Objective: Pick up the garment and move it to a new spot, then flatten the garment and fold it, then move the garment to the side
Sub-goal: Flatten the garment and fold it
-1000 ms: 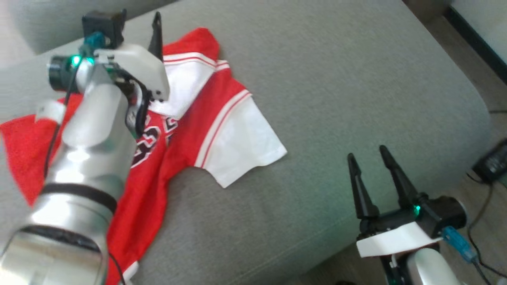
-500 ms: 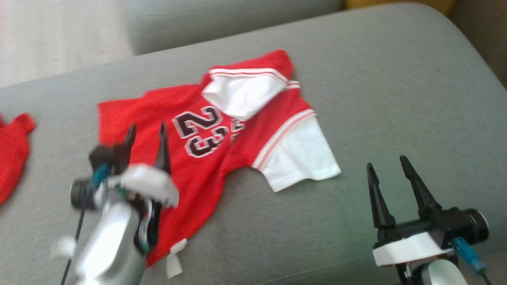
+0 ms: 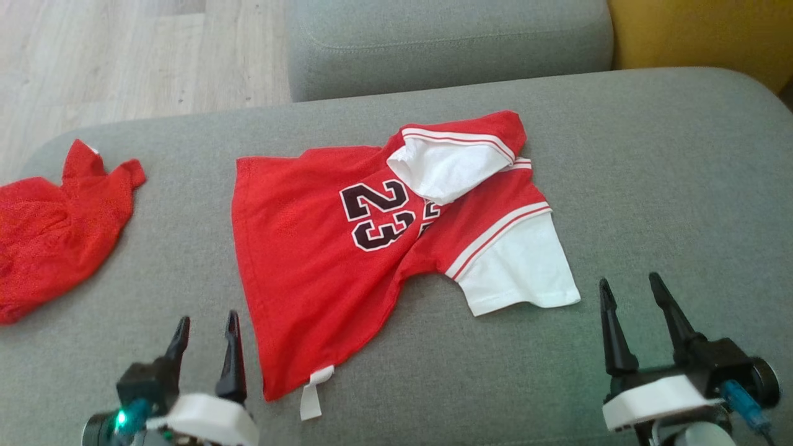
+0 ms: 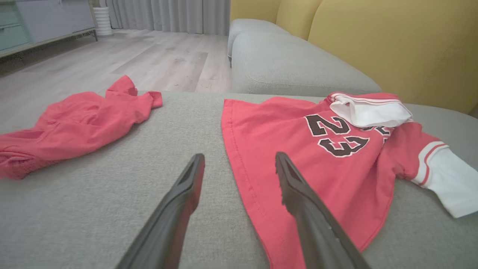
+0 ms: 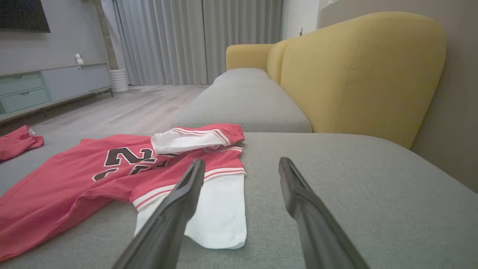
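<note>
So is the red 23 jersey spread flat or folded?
Mostly spread, not flat: the jersey lies open on the grey cushion, but one white sleeve is flipped back over its front.

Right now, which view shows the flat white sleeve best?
The head view: the flat white sleeve lies whole and uncovered. The right wrist view has a gripper finger across it; the left wrist view crops it.

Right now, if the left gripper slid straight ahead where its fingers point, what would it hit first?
Probably the bottom hem of the red jersey, lying just ahead of the left gripper; how high it hangs above the cushion is unclear.
</note>
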